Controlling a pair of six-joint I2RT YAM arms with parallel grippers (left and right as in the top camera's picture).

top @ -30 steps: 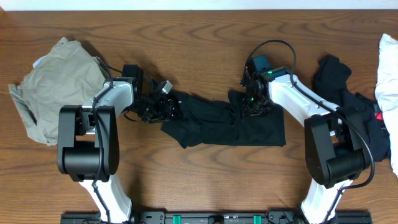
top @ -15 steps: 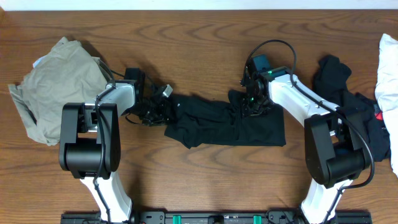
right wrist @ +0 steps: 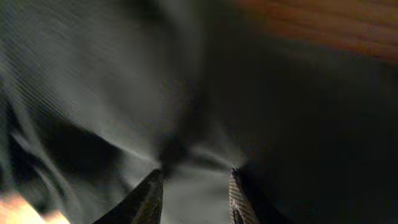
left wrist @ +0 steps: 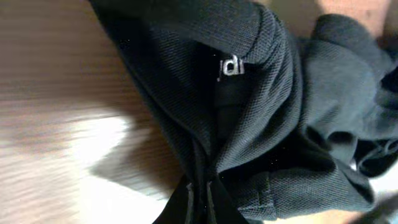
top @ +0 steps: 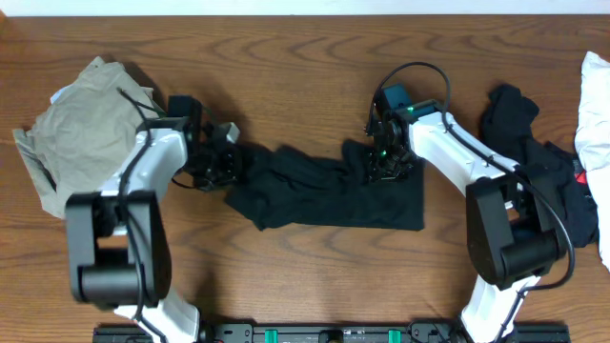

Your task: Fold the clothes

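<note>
A black garment [top: 324, 191] lies stretched across the middle of the table, one of the clothes. My left gripper [top: 227, 160] is shut on its left end. In the left wrist view the jaws [left wrist: 200, 198] pinch a fold of black mesh fabric, and a small white logo [left wrist: 231, 67] shows above them. My right gripper [top: 385, 164] sits on the garment's upper right part. Its fingers [right wrist: 155, 186] stand a little apart with bunched black fabric [right wrist: 193, 149] under them.
A crumpled khaki-grey garment [top: 81, 133] lies at the far left, beside the left arm. More black clothes [top: 519, 129] are heaped at the right, with a white cloth [top: 596, 95] at the right edge. Bare wood lies in front of the garment.
My left gripper has shut on the garment's left end and moved left, dragging it along. The whole garment has shifted left; the right gripper has stayed about where it was.
</note>
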